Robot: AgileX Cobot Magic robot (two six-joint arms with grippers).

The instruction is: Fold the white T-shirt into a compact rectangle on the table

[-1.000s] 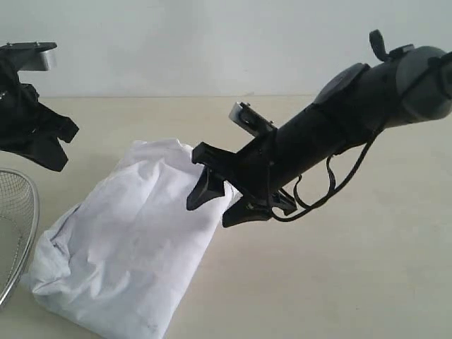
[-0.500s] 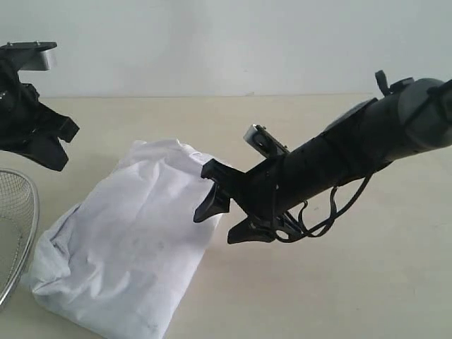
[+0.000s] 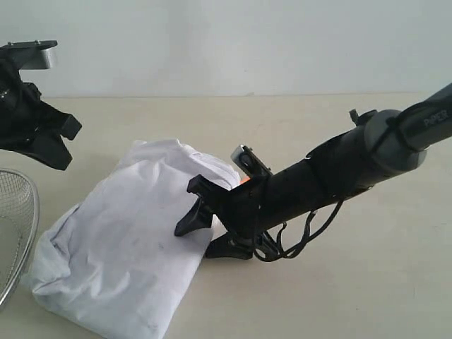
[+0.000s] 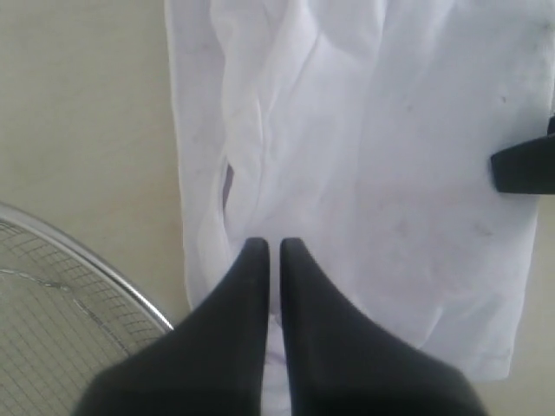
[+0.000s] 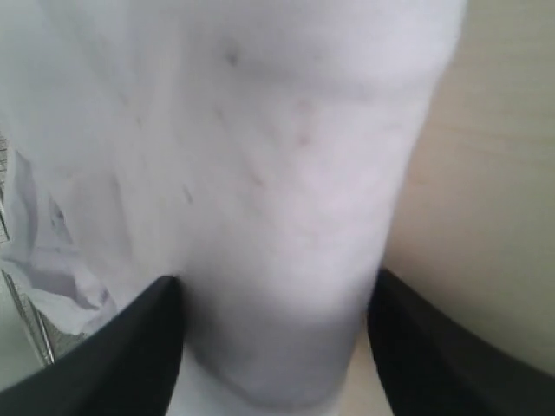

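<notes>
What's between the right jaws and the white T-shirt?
Nothing visible does. The right gripper has its jaws open astride the edge of the folded white T-shirt, only cloth between them. The wire-mesh basket sits on the table at the shirt's opposite side, out of the way.

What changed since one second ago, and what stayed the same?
The right gripper dropped leftward in the exterior view, its open jaws now around an edge of the white T-shirt, not closed on it. The left gripper stayed shut and raised; the shirt and wire basket did not move.
</notes>
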